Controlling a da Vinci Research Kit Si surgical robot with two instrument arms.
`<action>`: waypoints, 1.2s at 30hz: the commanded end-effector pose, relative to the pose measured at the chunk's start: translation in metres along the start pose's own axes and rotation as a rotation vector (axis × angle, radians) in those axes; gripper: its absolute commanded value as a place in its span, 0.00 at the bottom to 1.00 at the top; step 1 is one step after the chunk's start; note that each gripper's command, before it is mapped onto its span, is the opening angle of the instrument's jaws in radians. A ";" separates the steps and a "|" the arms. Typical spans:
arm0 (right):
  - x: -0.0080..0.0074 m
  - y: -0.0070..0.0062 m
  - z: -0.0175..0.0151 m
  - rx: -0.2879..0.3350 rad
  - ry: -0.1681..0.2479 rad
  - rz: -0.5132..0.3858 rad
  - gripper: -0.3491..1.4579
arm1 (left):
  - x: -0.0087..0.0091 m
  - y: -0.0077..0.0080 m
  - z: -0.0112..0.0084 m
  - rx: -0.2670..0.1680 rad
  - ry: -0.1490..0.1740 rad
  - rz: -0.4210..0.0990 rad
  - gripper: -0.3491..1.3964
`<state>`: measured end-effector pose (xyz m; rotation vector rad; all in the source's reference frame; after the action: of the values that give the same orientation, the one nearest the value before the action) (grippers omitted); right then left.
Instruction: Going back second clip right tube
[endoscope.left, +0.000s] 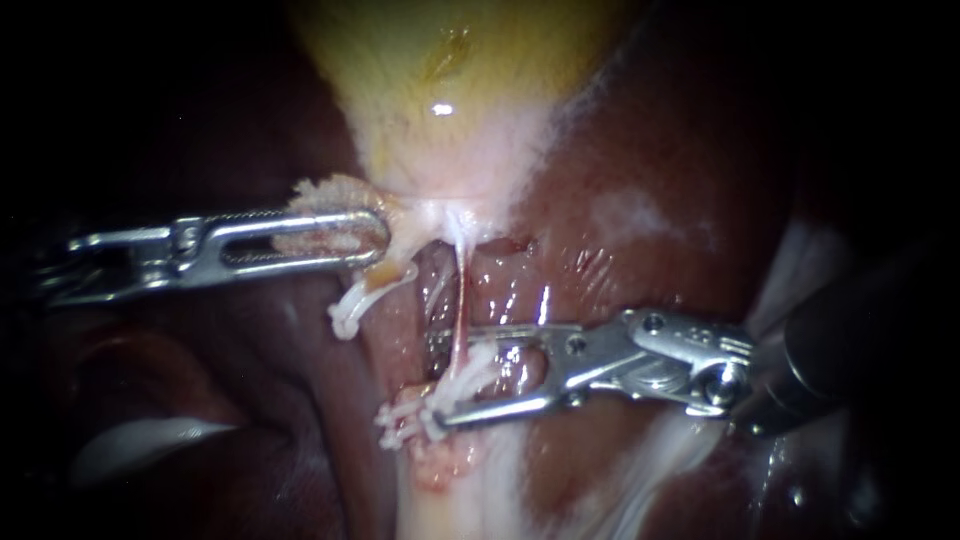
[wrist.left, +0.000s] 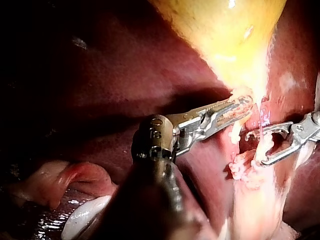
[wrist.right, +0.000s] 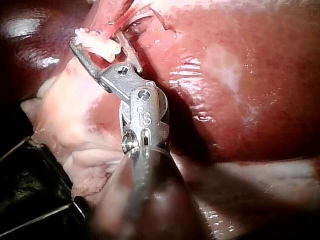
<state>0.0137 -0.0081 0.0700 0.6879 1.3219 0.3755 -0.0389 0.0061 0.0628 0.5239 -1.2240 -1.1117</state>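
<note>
**Second clip sits on the right tube; the step in hand looks like the right instrument's retreat.**

The right instrument has its tool released. Its jaws stand apart on either side of the thin pink right tube, and a white clip sits on the tube between them. More white clips cluster just below. The left instrument has its tool clenched on pale tissue at the neck of the gallbladder, with the liver alongside. As I judge it, the next move calls for drawing the right instrument straight out along its shaft. The jaws should be held wide so neither snags the clip or tugs the tube.
</note>
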 end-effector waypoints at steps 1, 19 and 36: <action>-0.0003 0.0001 0.0004 0.004 -0.002 -0.002 0.47 | 0.0000 0.0000 0.0000 -0.001 0.000 0.000 0.00; -0.0016 0.0007 0.0020 0.041 0.007 -0.013 0.47 | 0.0001 0.0000 0.0000 -0.001 0.000 0.000 0.00; 0.0001 0.0016 -0.0061 -0.043 -0.017 -0.101 0.47 | 0.0001 0.0000 0.0001 -0.001 0.000 0.000 0.00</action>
<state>0.0074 -0.0050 0.0700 0.5710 1.3140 0.3085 -0.0389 0.0060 0.0629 0.5224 -1.2237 -1.1125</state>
